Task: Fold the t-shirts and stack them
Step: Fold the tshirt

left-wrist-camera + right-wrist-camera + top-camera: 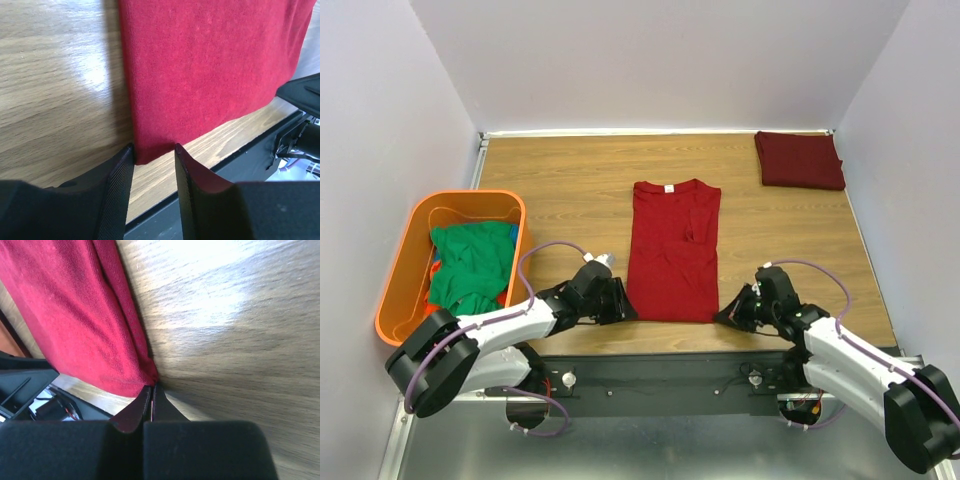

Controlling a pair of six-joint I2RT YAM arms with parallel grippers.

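Observation:
The bright red t-shirt (672, 250) lies flat mid-table, folded lengthwise into a narrow strip with its collar at the far end. My left gripper (623, 305) sits low at its near left corner. In the left wrist view the gripper (154, 150) is open, its jaws either side of the red corner (150, 152). My right gripper (725, 315) is at the near right corner. In the right wrist view it (152, 386) is shut on the edge of the red cloth (75, 315). A folded dark maroon t-shirt (799, 160) lies at the back right. Green, blue and orange-red t-shirts (472, 262) lie in the tub.
The orange plastic tub (405, 262) stands at the left by the wall. The table's near edge and a black rail (660, 370) run just on the near side of both grippers. Walls close in the left, back and right sides.

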